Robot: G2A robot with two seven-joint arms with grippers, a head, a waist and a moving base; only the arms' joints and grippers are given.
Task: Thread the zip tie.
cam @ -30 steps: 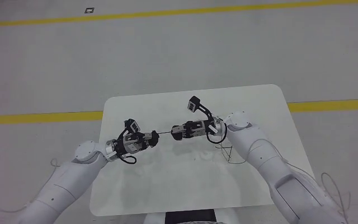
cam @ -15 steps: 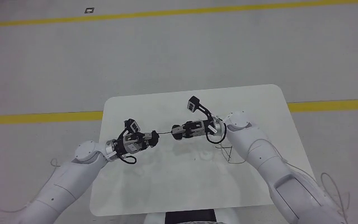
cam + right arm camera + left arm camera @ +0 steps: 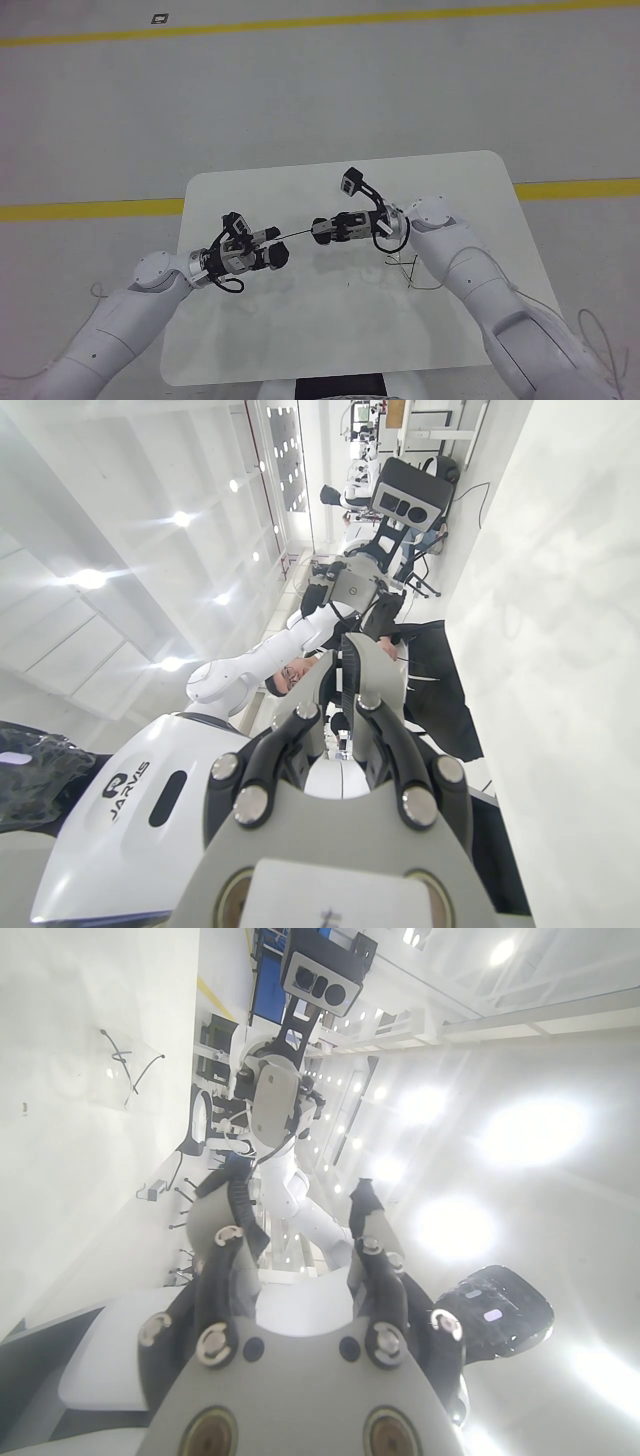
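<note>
Where the top view looks down, the zip tie (image 3: 290,236) hangs over the worktop (image 3: 450,180), lengthwise from right claw (image 3: 320,231) toward left claw (image 3: 272,252). Left wrist view: fingers (image 3: 367,1213) spread, empty. Right wrist view: fingers (image 3: 350,660) pressed together, apparently pinching its end.

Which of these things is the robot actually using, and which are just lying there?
In use: zip tie; right gripper, shut on it; left gripper, open near its free end.
Lying about: spare ties on the table.

Right gripper (image 3: 343,648) pinched together, white table (image 3: 550,600)
</note>
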